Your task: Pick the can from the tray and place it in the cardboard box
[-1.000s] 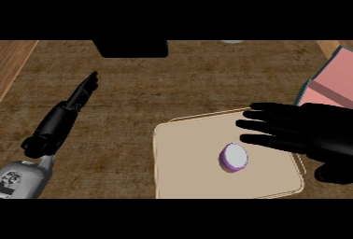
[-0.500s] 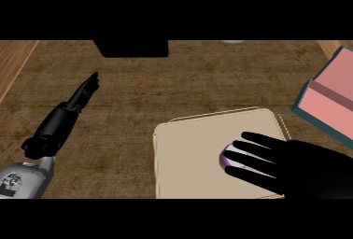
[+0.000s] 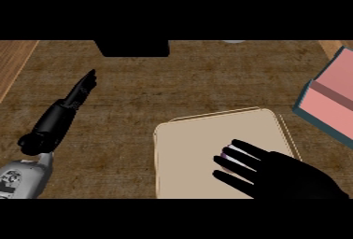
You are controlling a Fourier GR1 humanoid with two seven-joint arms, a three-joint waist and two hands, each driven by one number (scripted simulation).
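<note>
**Ana:** Beige tray (image 3: 186, 154) under the right hand (image 3: 289, 179), and that hand is lying right over the can (image 3: 229, 153). All I get of the can is a sliver of purple and white between the fingers (image 3: 244, 148).

**Ben:** So this is the pick step, the grasp itself. Is the hand closed on it?

**Ana:** Not by my reading. The fingers are long and fairly straight, fanned a little, pointing up and to the left from the palm. I see no curl round the can, and the thumb is hidden.

**Ben:** Then the next move, I'd judge, calls for the fingers to wrap the can before any lift. After that it has to travel up and to the right of the hand, where the cardboard box (image 3: 329, 105) sits, pinkish inside with a dark teal outer wall.

**Ana:** Well apart from the hand, that box, and partly cut off by the view's edge.

**Ben:** And the other arm?

**Ana:** Left hand (image 3: 81, 88) is far off to the left of the working hand, over the brown counter (image 3: 193, 84), fingers straight and pressed together in a narrow blade, pointing up and slightly right. Holding nothing, touching nothing I can see.

**Ben:** Resting, then.
</note>
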